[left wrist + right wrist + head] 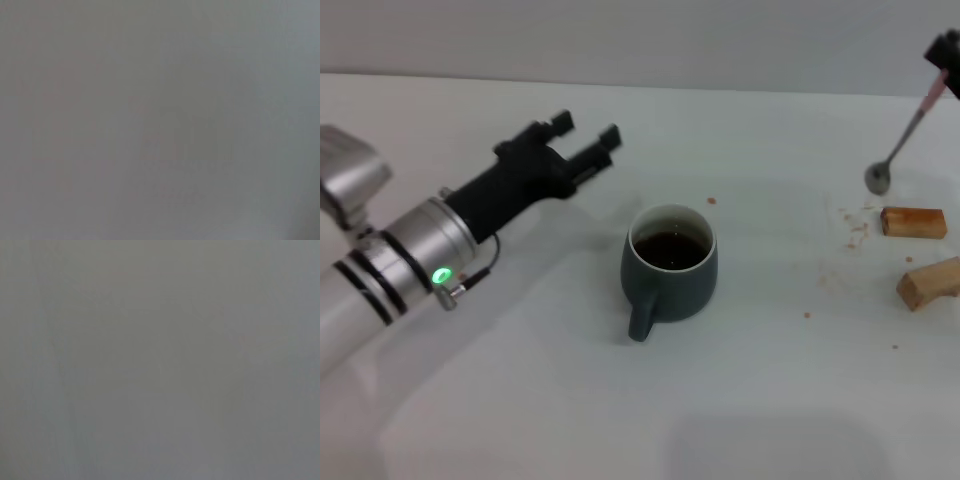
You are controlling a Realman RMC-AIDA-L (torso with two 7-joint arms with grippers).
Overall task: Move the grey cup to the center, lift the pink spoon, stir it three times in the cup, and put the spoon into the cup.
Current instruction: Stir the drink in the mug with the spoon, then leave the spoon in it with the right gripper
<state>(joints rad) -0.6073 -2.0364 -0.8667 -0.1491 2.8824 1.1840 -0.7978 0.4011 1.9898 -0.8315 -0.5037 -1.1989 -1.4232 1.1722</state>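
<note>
The grey cup [670, 270] stands near the middle of the white table, handle toward me, dark brown liquid inside. My left gripper [588, 134] is open and empty, hovering up and to the left of the cup, apart from it. My right gripper [945, 55] is at the far right edge of the head view, shut on the pink spoon [905, 136]. The spoon hangs tilted, its grey bowl low, above the table to the right of the cup. Both wrist views show only plain grey.
Two small brown wooden blocks [914, 222] [930, 283] lie at the right side of the table [520, 400], below the spoon's bowl. Small crumbs lie scattered around them.
</note>
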